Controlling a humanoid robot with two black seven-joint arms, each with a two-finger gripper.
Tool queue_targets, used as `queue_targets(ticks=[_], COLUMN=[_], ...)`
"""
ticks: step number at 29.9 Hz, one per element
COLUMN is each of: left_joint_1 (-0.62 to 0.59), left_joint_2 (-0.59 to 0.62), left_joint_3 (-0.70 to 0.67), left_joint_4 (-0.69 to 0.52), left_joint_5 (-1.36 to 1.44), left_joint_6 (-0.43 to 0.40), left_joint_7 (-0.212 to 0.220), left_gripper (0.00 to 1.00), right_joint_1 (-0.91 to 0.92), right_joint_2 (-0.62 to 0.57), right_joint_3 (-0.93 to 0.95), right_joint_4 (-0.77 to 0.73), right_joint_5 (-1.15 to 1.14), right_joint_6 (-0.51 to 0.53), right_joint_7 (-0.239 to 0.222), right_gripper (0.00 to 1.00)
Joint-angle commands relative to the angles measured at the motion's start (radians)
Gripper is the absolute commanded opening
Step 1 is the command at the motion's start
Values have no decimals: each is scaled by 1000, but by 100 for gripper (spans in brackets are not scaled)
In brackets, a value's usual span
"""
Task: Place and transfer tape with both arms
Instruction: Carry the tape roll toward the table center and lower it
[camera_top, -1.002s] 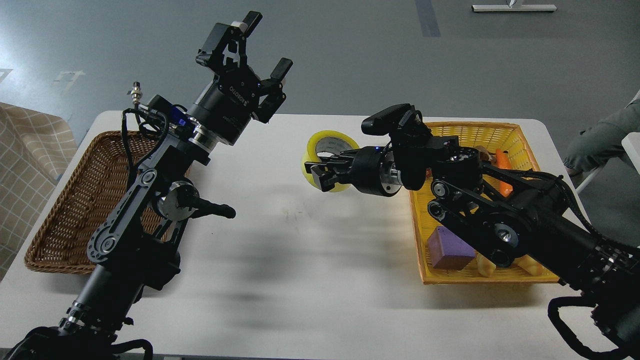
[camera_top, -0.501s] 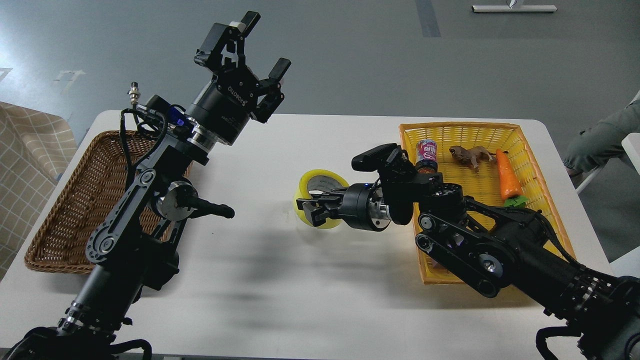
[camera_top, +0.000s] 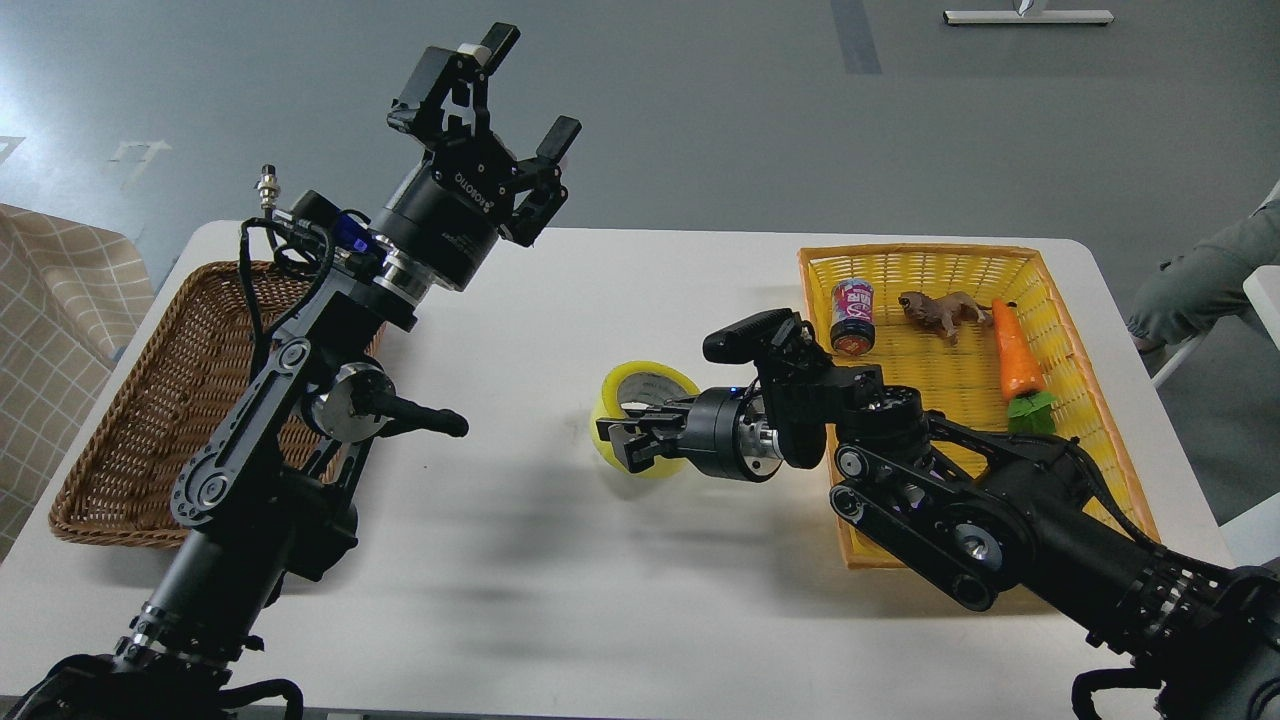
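The tape (camera_top: 640, 393), a yellow roll with a grey-white core, is near the middle of the white table (camera_top: 600, 580), low over it or resting on it. My right gripper (camera_top: 632, 438) is shut on the tape, its fingers over the roll's near rim. My right arm reaches in from the lower right across the yellow basket. My left gripper (camera_top: 510, 95) is open and empty, raised high above the table's far left edge, well apart from the tape.
A brown wicker basket (camera_top: 110, 430) lies at the left, partly under my left arm. A yellow basket (camera_top: 1010, 270) at the right holds a can (camera_top: 852, 315), a toy animal (camera_top: 940, 310) and a toy carrot (camera_top: 1018, 365). A person's leg (camera_top: 1200, 285) is at the right edge.
My right gripper has carried the tape down and toward me, from near the table's far side to its middle. The left arm has barely moved.
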Motion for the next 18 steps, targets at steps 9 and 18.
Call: queue_targets(ticks=[9, 18], left_joint_1=[0, 0], left_joint_2=[0, 2], left_joint_3=[-5, -17], left_joint_4=[-11, -11], left_joint_5=[-2, -8], left_joint_6=[0, 0], left_joint_7=[0, 0], left_gripper=[99, 99], right_joint_1=[-5, -2], right_joint_2=[16, 38], right_joint_3=[0, 6], right_joint_4=[-36, -125], right_joint_5=[0, 1], right_joint_6=[0, -157], right_joint_7=[-11, -12], right_gripper=[25, 60])
